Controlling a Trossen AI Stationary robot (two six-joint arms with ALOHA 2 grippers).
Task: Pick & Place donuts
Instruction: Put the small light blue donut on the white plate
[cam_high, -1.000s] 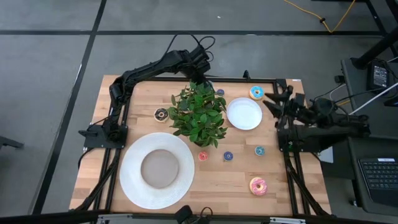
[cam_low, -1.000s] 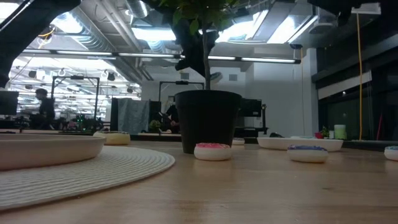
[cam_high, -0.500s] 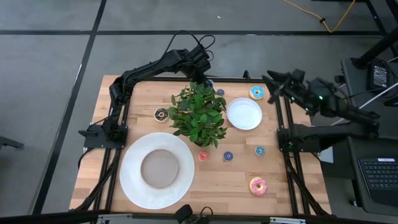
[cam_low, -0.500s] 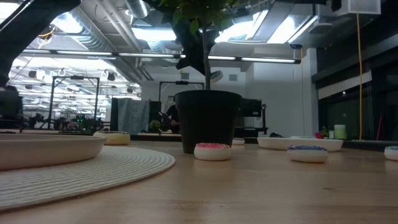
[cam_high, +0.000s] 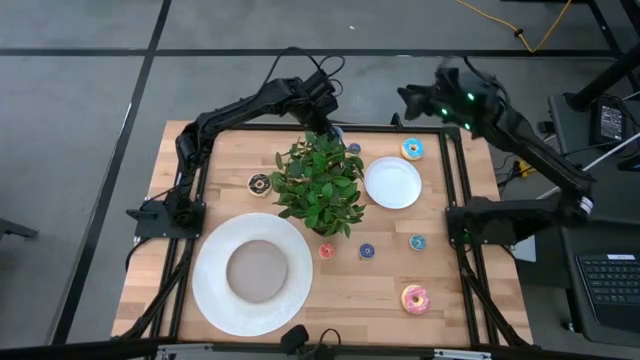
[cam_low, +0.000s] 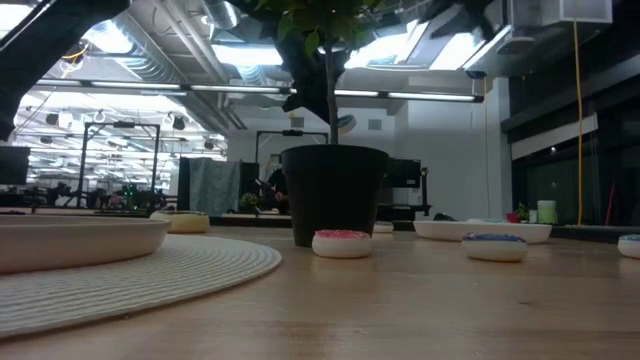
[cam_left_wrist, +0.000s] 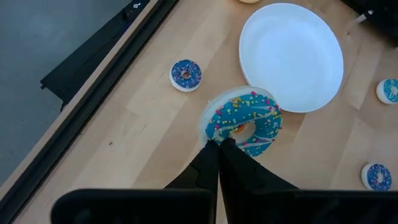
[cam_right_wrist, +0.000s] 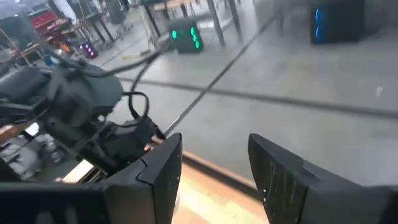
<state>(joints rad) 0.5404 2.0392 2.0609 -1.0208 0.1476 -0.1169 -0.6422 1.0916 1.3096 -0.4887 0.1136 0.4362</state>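
Left wrist view: a light-blue-frosted, sprinkled ring donut (cam_left_wrist: 244, 122) is pinched at its rim by the left gripper (cam_left_wrist: 217, 144) above the wooden counter (cam_left_wrist: 149, 130), beside a small round white plate (cam_left_wrist: 292, 53), while the right gripper (cam_high: 412, 97) is held aloft, fingers released.

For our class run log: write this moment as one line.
left gripper: shut on blue-frosted donut, behind plant | right gripper: open, raised past table's far edge

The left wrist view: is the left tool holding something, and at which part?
Yes. The left tool is shut on the rim of the blue-frosted sprinkled donut. The right tool is open and holds nothing.
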